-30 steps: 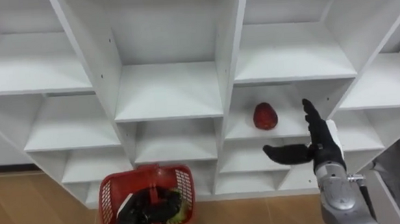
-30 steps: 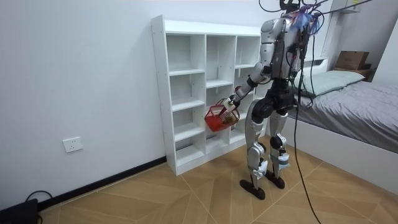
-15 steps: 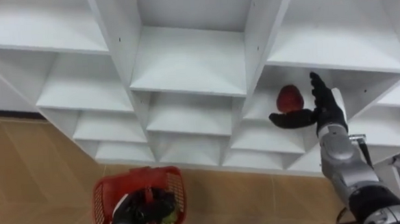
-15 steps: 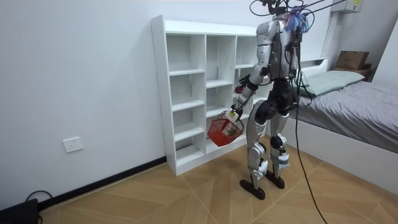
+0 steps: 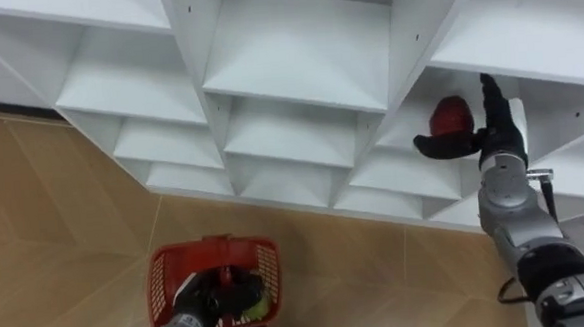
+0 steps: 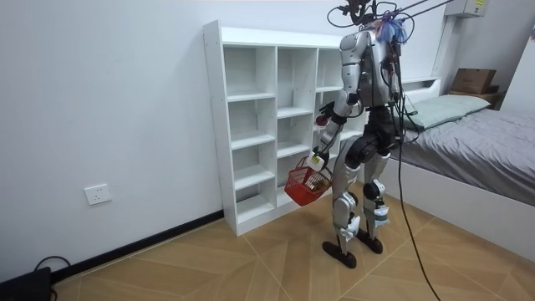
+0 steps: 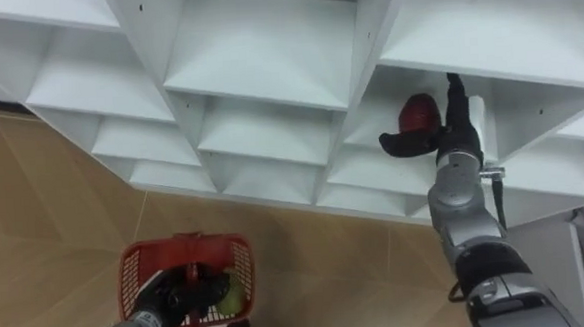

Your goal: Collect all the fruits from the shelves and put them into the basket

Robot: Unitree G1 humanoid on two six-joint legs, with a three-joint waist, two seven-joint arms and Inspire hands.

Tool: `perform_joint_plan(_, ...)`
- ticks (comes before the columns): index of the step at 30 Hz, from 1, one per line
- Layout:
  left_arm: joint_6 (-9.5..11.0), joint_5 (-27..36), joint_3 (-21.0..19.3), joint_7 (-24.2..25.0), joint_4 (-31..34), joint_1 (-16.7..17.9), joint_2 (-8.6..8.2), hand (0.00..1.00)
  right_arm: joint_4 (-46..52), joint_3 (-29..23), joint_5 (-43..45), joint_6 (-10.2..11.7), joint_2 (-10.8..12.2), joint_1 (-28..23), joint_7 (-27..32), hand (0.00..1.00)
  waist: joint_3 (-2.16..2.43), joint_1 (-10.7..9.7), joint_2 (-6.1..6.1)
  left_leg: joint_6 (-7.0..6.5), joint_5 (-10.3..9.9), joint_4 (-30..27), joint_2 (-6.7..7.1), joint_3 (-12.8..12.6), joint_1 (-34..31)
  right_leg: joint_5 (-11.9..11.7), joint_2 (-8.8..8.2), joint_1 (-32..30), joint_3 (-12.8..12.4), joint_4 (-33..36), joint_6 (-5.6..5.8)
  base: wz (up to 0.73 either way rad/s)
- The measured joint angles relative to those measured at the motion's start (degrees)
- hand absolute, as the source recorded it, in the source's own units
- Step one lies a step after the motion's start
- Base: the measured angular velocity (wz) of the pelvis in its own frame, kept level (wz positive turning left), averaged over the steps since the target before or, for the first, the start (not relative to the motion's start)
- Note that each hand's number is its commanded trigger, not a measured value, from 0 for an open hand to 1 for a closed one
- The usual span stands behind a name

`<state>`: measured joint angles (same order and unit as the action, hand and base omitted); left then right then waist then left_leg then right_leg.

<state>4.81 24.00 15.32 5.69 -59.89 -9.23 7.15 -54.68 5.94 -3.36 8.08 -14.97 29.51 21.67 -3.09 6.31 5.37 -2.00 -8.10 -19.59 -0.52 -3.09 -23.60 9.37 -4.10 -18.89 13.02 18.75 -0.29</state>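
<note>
Grasp step: right hand (image 5: 491, 133), fingers wide, flanks red fruit (image 5: 451, 115) in closet (image 5: 296, 53); next it must close w/o knocking it. Left hand (image 5: 211, 300) grips red basket (image 5: 163, 280) handle.

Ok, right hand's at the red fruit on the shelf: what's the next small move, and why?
Probably curl the right hand shut on the red fruit: its thumb sits at the fruit's near side and its fingers stand straight beside it, not yet gripping. The left hand holds the red basket.

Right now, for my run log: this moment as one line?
right robot hand: open beside red fruit in closet | left robot hand: shut on red basket
</note>
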Motion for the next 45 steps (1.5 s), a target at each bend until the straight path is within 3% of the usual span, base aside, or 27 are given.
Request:
perform_joint_plan(16,0.39,0.10,0.57,0.29,0.56,-0.01,-0.16,1.00,1.13,-1.10,1.05,0.10,-0.66,0.38,7.12,0.00,0.04,-0.34,-0.02,-0.51,0.82,-0.43,0.30,-0.71,-3.40,-0.10,-0.76,-4.39,-0.43,1.99,-0.17,-0.01)
perform_joint_plan(25,0.39,0.55,1.95,-0.53,0.92,-0.33,-0.60,1.00,-1.19,-0.45,-3.18,0.18,-0.66,0.00,9.56,0.00,0.00,-1.15,-0.17,-0.59,0.76,-1.31,0.19,-0.86,-4.04,-0.13,-0.77,-4.73,-0.62,2.47,-0.22,0.00)
perform_joint_plan(36,0.60,0.68,4.11,-0.55,1.01,-0.48,-1.49,1.00,-1.82,-0.41,-4.86,0.18,-0.66,-0.40,9.70,0.00,-0.04,-0.95,-0.58,-0.69,1.06,-1.59,-0.04,-2.30,-4.72,-0.20,-0.80,-6.84,-2.23,4.16,-0.33,-0.06)
perform_joint_plan(45,0.71,0.70,4.16,-0.48,1.20,-1.34,-1.46,1.00,-1.59,-0.38,-4.90,0.18,-0.66,1.39,10.70,0.00,-0.31,-0.09,-0.08,-0.73,1.14,-1.75,-0.04,-2.90,-5.95,0.13,-0.97,-8.61,-2.80,5.18,-0.55,-0.03)
